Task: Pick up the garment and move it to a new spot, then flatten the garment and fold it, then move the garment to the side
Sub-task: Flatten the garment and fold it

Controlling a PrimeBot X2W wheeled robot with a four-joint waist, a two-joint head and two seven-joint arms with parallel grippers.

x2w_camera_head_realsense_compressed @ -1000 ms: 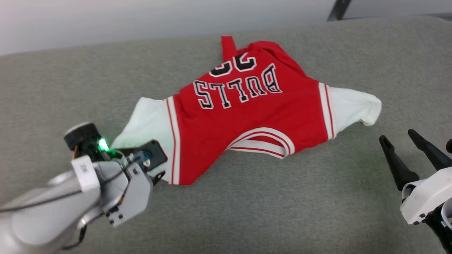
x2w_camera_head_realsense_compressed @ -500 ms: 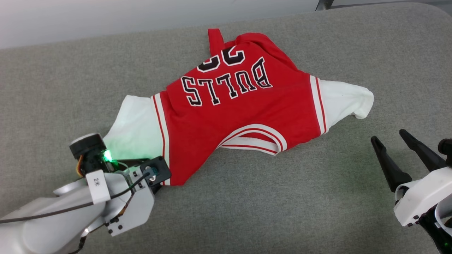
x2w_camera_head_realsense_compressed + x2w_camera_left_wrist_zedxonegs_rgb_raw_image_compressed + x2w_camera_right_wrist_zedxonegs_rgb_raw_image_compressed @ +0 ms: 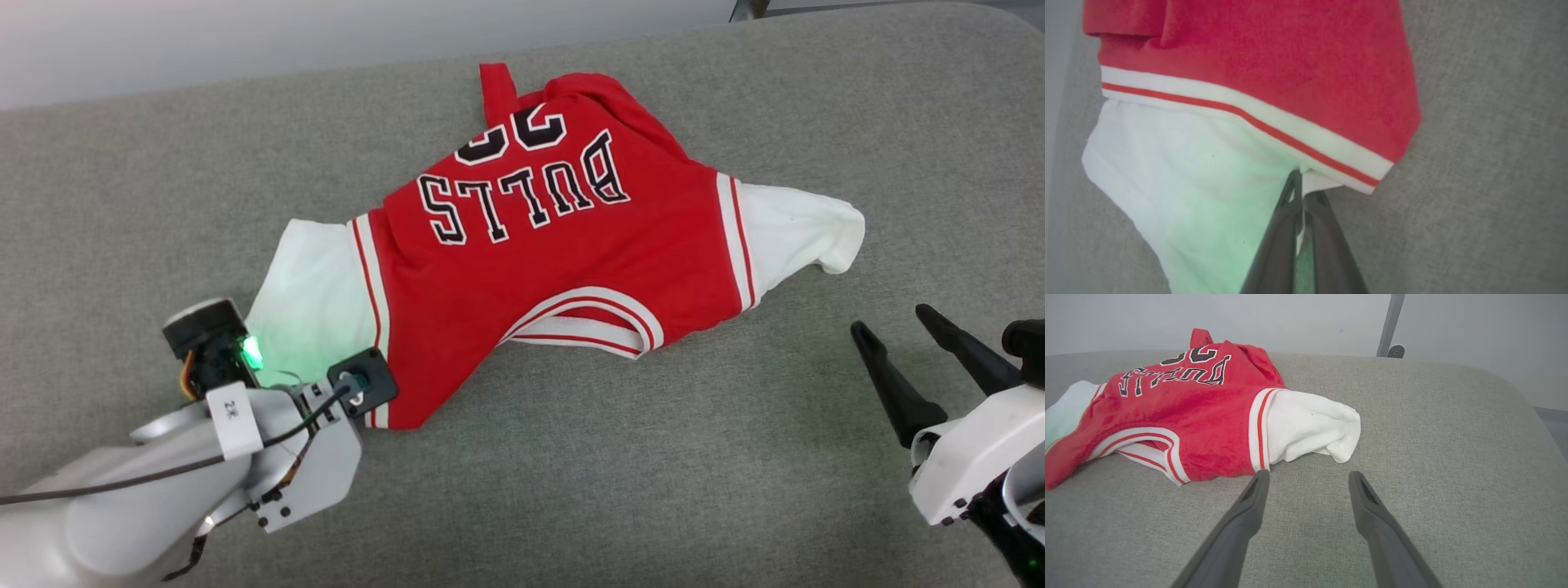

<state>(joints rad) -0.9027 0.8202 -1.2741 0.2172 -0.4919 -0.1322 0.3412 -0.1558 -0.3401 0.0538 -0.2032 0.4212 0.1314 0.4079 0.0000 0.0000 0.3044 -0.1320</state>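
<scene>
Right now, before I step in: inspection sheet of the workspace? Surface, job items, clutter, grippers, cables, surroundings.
Surface: grey fabric pad, no stains seen.
Job's things: garment, red jersey with white sleeves, lying crumpled on the pad, not flattened.
Clutter: nothing seen.
Grippers: left gripper shut on the garment's white sleeve edge, just below the striped trim; right gripper open, apart from the garment, near the other sleeve.
Cables: thin black cable runs along the left forearm, clear of the cloth.
Surroundings: pale wall behind the pad; grey metal post at its far edge.

Grey fabric cushion (image 3: pixel 571 490), pale wall (image 3: pixel 245 41) behind
</scene>
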